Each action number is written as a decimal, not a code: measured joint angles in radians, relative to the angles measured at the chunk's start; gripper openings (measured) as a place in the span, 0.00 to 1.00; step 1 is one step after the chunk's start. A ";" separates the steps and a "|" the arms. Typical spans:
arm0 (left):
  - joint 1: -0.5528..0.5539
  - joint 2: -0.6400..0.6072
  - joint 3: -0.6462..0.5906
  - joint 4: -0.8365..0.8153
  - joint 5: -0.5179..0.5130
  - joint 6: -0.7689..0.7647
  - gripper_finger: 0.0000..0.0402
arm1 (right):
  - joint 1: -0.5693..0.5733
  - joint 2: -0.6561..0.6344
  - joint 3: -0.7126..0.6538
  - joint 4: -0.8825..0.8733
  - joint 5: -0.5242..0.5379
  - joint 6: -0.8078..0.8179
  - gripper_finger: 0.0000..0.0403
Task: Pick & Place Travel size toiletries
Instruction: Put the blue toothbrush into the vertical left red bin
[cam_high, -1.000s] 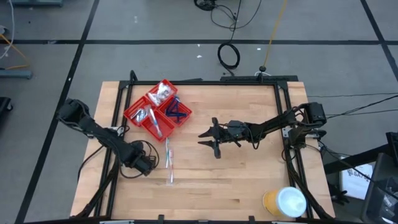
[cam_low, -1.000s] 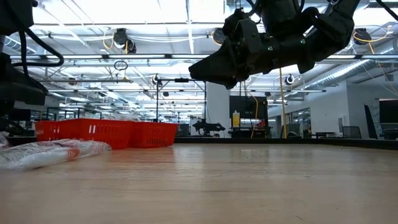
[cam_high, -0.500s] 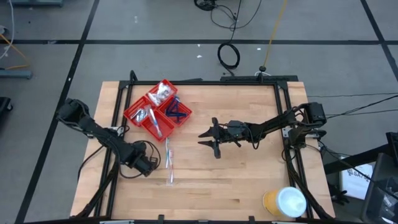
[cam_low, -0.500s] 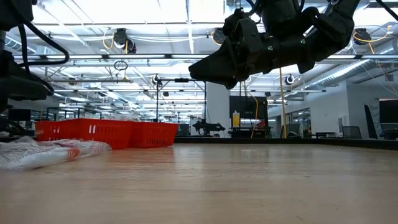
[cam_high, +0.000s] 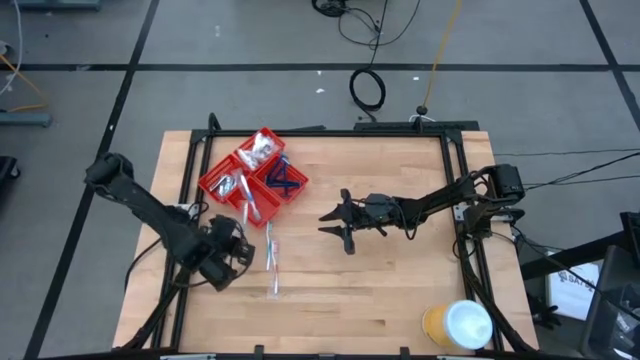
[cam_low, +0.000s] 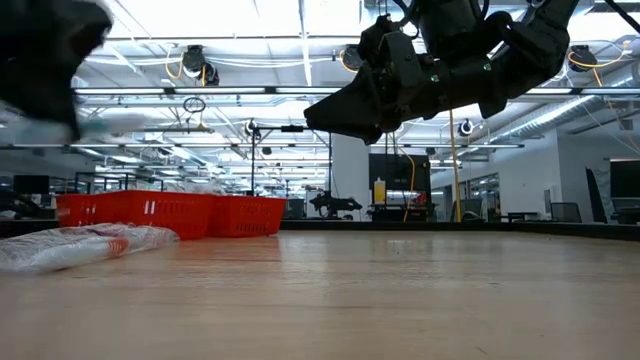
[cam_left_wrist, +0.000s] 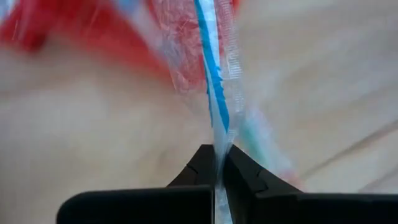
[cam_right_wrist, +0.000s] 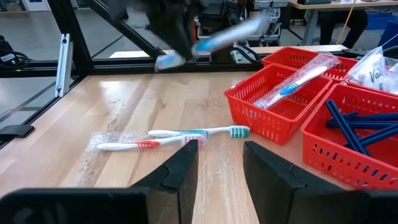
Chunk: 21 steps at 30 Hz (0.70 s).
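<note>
**One wrapped toothbrush aloft, two left on the boards**

The left end effector (cam_left_wrist: 219, 163), clamped tight on a thin blue-and-white toothbrush in a clear crinkly wrapper (cam_left_wrist: 214, 81), holds it clear of the pale wooden surface (cam_high: 400, 300) near the left edge, just short of the red compartmented plastic tray (cam_high: 212, 182) that sits toward the far left corner. In the right wrist view the same wrapped brush hangs in the air above the boards, its blue end tipped down.

The right end effector (cam_high: 337, 221) hovers above the middle of the surface, its fingers partly apart and holding nothing, waiting.

Much of the sorting looks done. The tray already carries a wrapped toothbrush (cam_right_wrist: 301, 79) propped on the rim of one compartment, dark blue stick-like pieces (cam_right_wrist: 360, 130) in the next, small silvery metal clippers (cam_high: 228, 184) in another, and white crinkly packets (cam_high: 261, 148) in the far one.

What is left, by this showing: the lifted brush must reach its compartment, and two more lie on the surface just beside the tray, a green-bristled toothbrush (cam_right_wrist: 205, 131) and a red-and-white wrapped toothbrush (cam_right_wrist: 127, 144), touching or nearly so.

A large yellow roll with a white top (cam_high: 457, 325) stands at the near right corner, well apart.
</note>
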<state>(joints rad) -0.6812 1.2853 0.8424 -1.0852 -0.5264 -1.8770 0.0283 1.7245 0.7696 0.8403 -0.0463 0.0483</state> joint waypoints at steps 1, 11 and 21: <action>-0.004 -0.009 0.009 -0.012 -0.063 0.008 0.01 | -0.001 0.000 0.000 0.000 0.001 0.000 0.29; 0.082 -0.039 0.010 -0.103 -0.624 0.039 0.01 | -0.002 -0.001 0.000 -0.007 0.038 0.003 0.29; 0.265 0.052 -0.239 0.300 -0.716 0.035 0.01 | -0.003 -0.001 0.000 -0.016 0.046 0.000 0.29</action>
<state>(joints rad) -0.4157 1.3377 0.6038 -0.7853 -1.2423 -1.8416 0.0257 1.7237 0.7696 0.8247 0.0002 0.0483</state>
